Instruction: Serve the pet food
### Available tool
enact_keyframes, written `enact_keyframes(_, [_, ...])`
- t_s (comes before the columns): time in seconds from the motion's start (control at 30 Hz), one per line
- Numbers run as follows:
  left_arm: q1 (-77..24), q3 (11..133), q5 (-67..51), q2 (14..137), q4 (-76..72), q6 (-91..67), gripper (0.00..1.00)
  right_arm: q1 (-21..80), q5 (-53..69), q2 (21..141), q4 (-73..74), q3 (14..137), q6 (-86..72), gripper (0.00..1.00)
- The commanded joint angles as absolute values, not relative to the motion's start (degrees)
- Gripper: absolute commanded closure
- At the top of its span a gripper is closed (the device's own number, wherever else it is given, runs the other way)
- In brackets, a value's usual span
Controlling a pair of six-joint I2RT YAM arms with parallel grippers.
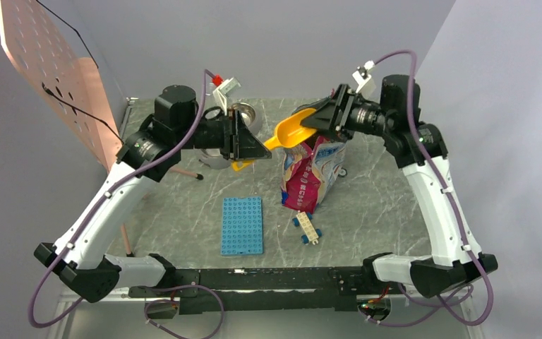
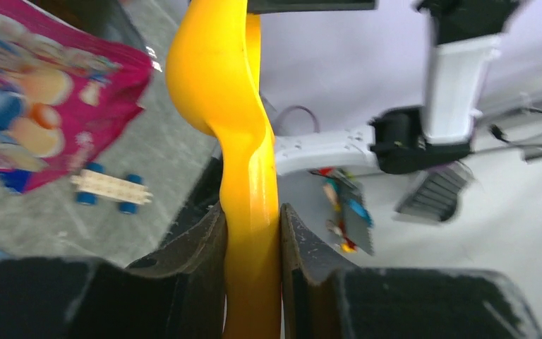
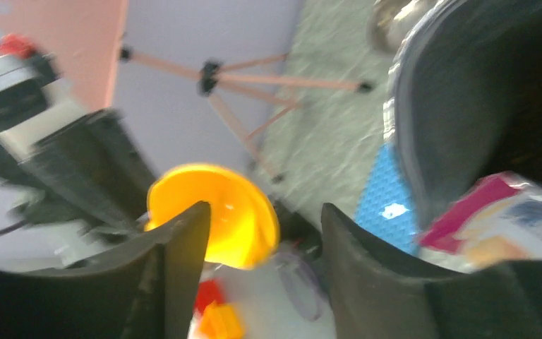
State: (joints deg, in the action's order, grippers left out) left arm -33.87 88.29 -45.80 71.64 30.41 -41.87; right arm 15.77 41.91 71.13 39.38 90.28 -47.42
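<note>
Left gripper (image 2: 252, 229) is clamped tight on the scoop (image 2: 215, 70) handle, holding its bowl above the bag (image 1: 309, 176) at centre frame, probably ready to dip. Right gripper (image 3: 262, 215) gapes wide, empty, beside the bowl. The kibble is hidden inside.

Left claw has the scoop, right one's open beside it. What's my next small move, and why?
Probably back the right claw clear of the yellow scoop. The left claw clamps its handle, the right one is open, and the scoop looks empty near the pet food bag, so the left arm needs room to dip.
</note>
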Motion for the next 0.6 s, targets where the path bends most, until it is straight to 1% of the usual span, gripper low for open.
enact_keyframes(0.0, [-34.28,98.87,-28.29,71.75,46.86,-32.35,1.0,15.7,16.45,73.25,61.31,103.23,-35.72,0.25])
enact_keyframes(0.03, [-34.2,99.37,-25.79,71.35,47.83,-32.87,1.0,15.57,11.46,73.57,63.48,104.63,-35.0,0.19])
enact_keyframes(0.07, [-34.27,99.48,-23.69,70.6,48.37,-33.32,1.0,15.24,7.02,73.99,65.8,106.04,-34.33,0.15])
enact_keyframes(0.1, [-34.27,99.64,-21.87,69.98,48.65,-33.44,1.0,14.96,2.17,74.89,68.54,107.81,-33.94,0.14])
enact_keyframes(0.17, [-34.27,101.12,-18.07,69.47,50.9,-33.77,1.0,14.07,-7.13,78.27,75.9,113.13,-34.24,0.15])
enact_keyframes(0.23, [-34.27,103.85,-14.16,69.98,54.81,-33.15,1.0,13.59,-13.13,83.44,83.03,119.45,-34.32,0.2])
enact_keyframes(0.3, [-34.25,106.97,-12.44,71.38,59.19,-32.65,1.0,13.55,-13.8,87.79,85.86,123.25,-32.92,0.24])
enact_keyframes(0.4, [-34.2,109.21,-13.68,73.13,62.08,-32.11,1.0,13.64,-12.27,91.0,85.27,122.7,-34.4,0.25])
enact_keyframes(0.53, [-34.24,107.41,-16.21,72.62,60.32,-32.08,1.0,13.75,-12.45,92.31,81.17,116.89,-35.73,0.26])
enact_keyframes(0.57, [-34.22,106.73,-16.78,72.34,59.63,-32.15,1.0,13.77,-12.1,92.28,79.7,115.07,-35.65,0.28])
